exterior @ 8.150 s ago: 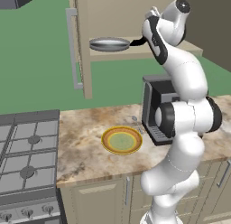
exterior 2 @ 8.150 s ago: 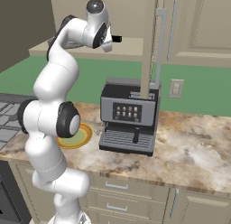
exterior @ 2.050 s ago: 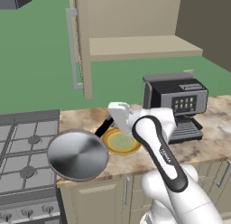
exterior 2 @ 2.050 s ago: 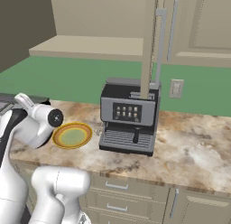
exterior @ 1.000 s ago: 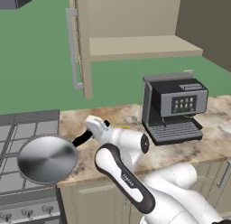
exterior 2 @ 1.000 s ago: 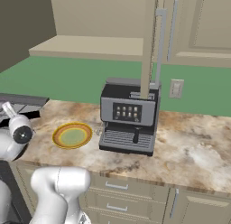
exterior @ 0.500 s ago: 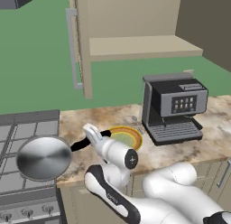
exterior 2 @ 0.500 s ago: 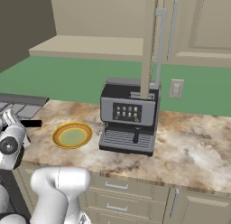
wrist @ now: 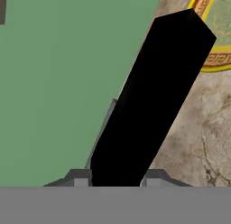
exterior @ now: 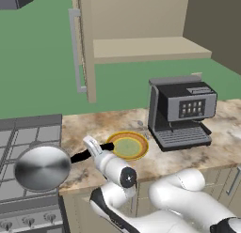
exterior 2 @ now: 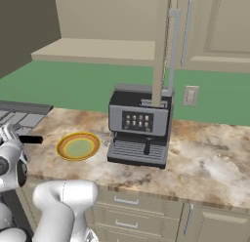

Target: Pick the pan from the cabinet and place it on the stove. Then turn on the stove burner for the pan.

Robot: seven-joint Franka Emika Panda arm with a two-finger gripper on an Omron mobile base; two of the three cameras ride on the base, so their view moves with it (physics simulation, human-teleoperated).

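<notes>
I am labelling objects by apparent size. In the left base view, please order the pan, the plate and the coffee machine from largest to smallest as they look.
1. Coffee machine, clearly the largest.
2. Pan, counting its round body and black handle.
3. Plate, smallest.

The pan sits nearer the camera than the plate, so part of that difference may be nearness.

pan (exterior: 41, 167) carried from cabinet (exterior: 136, 44) shelf, now over stove (exterior: 26, 147)
</notes>
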